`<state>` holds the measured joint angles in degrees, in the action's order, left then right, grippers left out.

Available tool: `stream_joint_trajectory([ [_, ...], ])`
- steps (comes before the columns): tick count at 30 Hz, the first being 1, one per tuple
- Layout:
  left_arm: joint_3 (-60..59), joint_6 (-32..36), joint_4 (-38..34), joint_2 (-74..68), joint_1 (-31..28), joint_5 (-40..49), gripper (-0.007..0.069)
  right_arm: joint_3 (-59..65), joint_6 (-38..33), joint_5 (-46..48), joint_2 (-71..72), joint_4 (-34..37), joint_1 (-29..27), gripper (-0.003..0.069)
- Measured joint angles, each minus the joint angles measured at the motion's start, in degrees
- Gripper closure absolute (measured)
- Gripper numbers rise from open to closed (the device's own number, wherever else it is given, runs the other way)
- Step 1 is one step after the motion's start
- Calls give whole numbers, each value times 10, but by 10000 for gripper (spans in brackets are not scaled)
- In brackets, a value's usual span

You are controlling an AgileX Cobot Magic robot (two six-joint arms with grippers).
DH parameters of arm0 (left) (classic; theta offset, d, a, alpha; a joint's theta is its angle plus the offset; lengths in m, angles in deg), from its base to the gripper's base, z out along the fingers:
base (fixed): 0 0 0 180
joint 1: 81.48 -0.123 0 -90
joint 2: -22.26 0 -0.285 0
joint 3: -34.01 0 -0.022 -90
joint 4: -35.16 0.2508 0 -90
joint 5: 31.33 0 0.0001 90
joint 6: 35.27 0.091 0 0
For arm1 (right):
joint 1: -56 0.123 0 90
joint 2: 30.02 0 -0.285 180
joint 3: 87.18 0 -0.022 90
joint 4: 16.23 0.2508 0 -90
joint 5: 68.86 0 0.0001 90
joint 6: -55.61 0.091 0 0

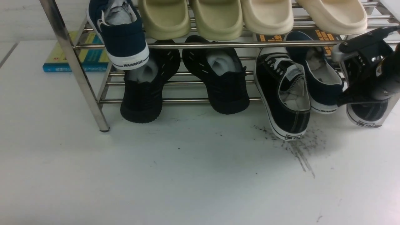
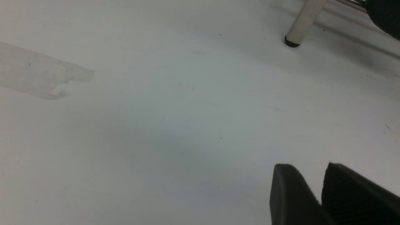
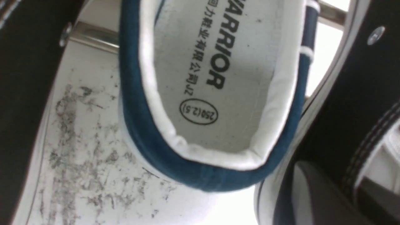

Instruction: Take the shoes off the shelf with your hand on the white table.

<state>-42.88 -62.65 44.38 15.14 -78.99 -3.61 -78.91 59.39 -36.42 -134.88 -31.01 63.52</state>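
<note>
The chrome shelf point(image 1: 203, 45) stands on the white table point(image 1: 187, 175). One black canvas sneaker point(image 1: 284, 93) leans off the lower tier, its heel on the table by the dark scuff streaks point(image 1: 297, 147). The other black canvas sneaker point(image 1: 367, 115) sits at the far right, heel towards me. My right gripper point(image 1: 359, 100) is on it. In the right wrist view my right gripper point(image 3: 350, 187) is shut on that sneaker's stitched side wall point(image 3: 359, 109), one finger point(image 3: 315, 193) outside, one inside. My left gripper point(image 2: 307, 170) is part open and empty, low over bare table.
A navy WARRIOR shoe point(image 1: 318, 81) sits between the two canvas sneakers, close to my right gripper; it fills the right wrist view point(image 3: 215, 78). Another point(image 1: 122, 34) hangs off the top tier. Beige slides point(image 1: 218, 18), black knit sneakers point(image 1: 143, 90), a book point(image 1: 81, 56). Shelf leg point(image 2: 304, 18).
</note>
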Motion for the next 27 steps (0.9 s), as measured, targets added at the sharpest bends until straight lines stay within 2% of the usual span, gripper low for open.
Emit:
stream_joint_trajectory([
  [4,0,0,0,0,0,0,430,0,-1,39,13,-1,0,648],
  [7,0,0,0,0,0,0,430,-17,-6,124,46,15,4,648],
  [18,0,0,0,0,0,0,430,-53,-46,312,142,89,6,648],
  [22,0,0,0,0,0,0,430,-53,-49,384,200,141,6,648],
  [27,0,0,0,0,0,0,430,-40,-48,400,280,213,6,645],
])
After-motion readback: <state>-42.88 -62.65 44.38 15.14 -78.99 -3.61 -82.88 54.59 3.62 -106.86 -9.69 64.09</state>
